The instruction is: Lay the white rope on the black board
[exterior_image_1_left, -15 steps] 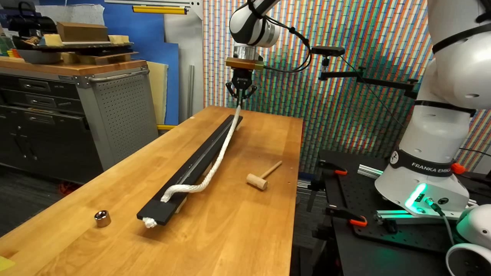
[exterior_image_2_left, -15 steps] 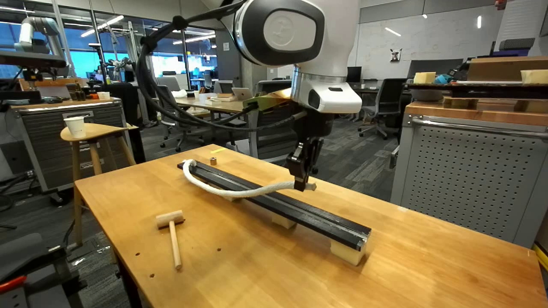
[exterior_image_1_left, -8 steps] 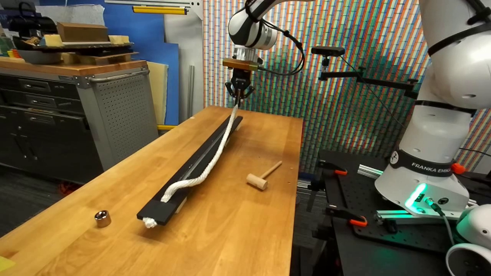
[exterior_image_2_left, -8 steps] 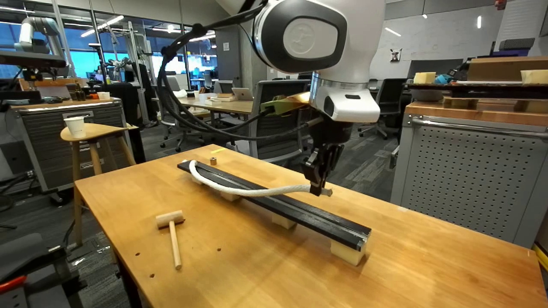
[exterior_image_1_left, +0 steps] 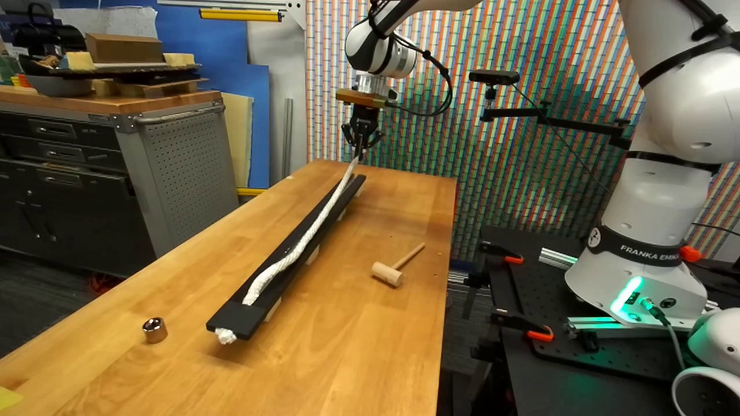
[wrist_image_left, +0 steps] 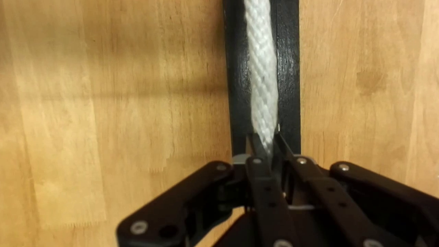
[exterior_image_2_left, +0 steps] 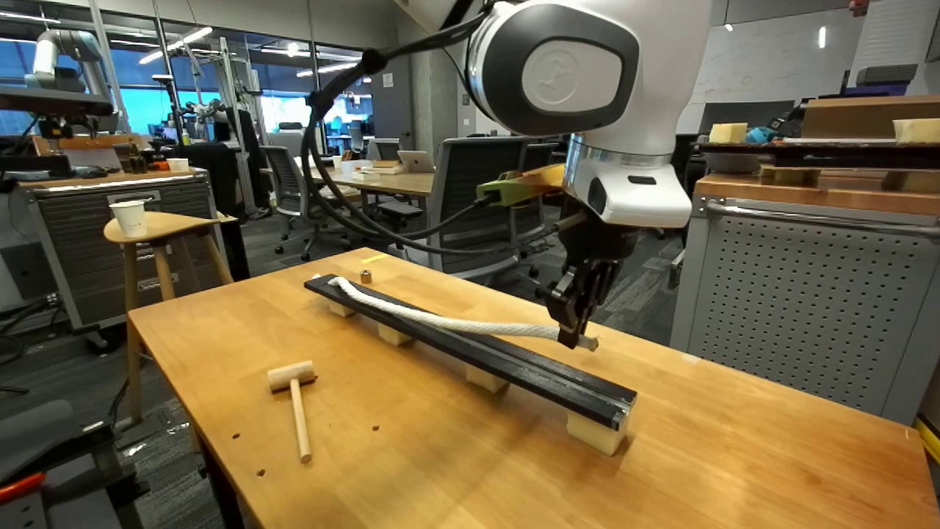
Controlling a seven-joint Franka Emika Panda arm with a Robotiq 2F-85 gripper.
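Note:
The black board [exterior_image_1_left: 236, 316] lies lengthwise on the table, raised on small blocks; it also shows in an exterior view [exterior_image_2_left: 543, 383] and the wrist view [wrist_image_left: 288, 68]. The white rope [exterior_image_1_left: 296, 253] runs above and along the board. One end meets the board near its end, where a frayed white tuft [exterior_image_1_left: 225, 335] pokes out. My gripper [exterior_image_2_left: 574, 338] is shut on the rope near its other end, with a short stub past the fingers. From there the rope [exterior_image_2_left: 440, 321] slopes down to the board. In the wrist view my gripper [wrist_image_left: 265, 139] is over the board.
A wooden mallet [exterior_image_1_left: 388, 273] lies on the table beside the board; it also shows in an exterior view [exterior_image_2_left: 297, 397]. A metal ring [exterior_image_1_left: 154, 329] stands near the board's tuft end. Pale blocks [exterior_image_2_left: 596, 433] support the board. A grey cabinet [exterior_image_2_left: 808, 301] stands beyond the table.
My gripper has moved along the board, away from the rope's attached end, with the rope in it. The rope's bow towards the mallet side has straightened, and it now runs over the board.

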